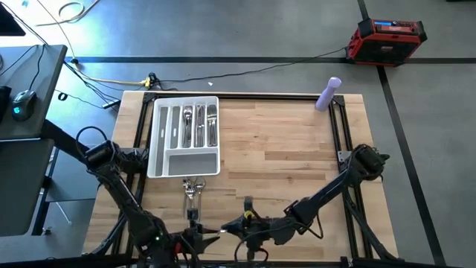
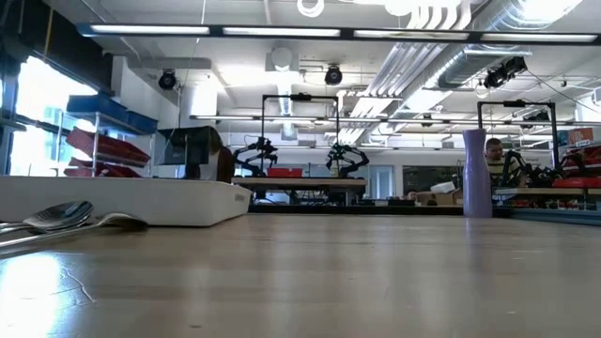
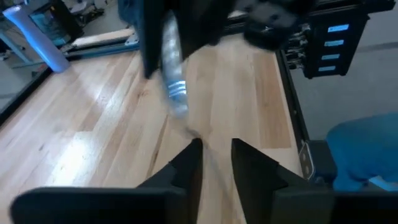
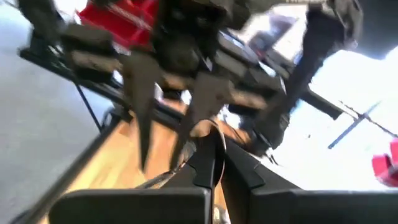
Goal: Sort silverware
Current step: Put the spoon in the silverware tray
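1. Nearest you, at the table's [image 1: 297,149] front edge, the left gripper [image 3: 216,163] has its fingers a narrow gap apart. You can see nothing gripped between them.
2. Facing it closely, the right gripper [image 4: 210,163] is pinched fully together. It appears to be holding a shiny utensil [image 3: 174,84], which hangs in front of the left wrist camera. The pictures do not show whether it is a fork, spoon or knife.
3. The risk here is the grip. The pinch looks to sit on a thin, slick handle, so a quick swing could let the utensil pivot or slip and drop onto the wood near the edge.
4. The two grippers are almost touching. Move either one before the other is clear and you may knock the fingers together or jar the piece loose.
5. A little farther in, the loose silverware [image 1: 193,189] lies in a small heap just beside the tray's [image 1: 158,141] near wall. A low carry over it could snag and scatter the heap.
6. Beyond that, the sorted silverware [image 1: 199,125] sits in the tray's long slots. Release at an angle and the piece may bridge a divider or land in the wrong slot.
7. Farthest off, a purple bottle [image 1: 328,94] stands at the back right corner, well apart from your path.
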Controlling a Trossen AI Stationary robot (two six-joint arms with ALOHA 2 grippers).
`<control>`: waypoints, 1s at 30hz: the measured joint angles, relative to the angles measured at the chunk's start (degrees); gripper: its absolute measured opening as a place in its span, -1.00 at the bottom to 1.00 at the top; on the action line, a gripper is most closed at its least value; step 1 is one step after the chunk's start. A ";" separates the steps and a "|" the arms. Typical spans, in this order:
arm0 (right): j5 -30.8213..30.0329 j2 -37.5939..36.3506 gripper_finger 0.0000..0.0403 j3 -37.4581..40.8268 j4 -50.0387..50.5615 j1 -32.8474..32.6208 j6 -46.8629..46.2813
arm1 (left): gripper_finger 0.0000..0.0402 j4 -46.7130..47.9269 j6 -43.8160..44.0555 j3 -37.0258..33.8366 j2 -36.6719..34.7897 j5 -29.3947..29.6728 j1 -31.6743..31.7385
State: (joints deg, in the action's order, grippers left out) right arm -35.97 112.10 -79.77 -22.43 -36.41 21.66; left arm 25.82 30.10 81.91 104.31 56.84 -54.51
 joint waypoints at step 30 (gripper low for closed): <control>-2.36 -5.82 -1.00 0.00 13.76 1.17 -13.73 | -0.51 -1.39 0.51 -0.55 6.52 4.31 7.21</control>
State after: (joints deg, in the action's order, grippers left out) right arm -38.33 106.28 -79.77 -8.67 -35.24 7.92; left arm 24.43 30.62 81.36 110.83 61.15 -47.30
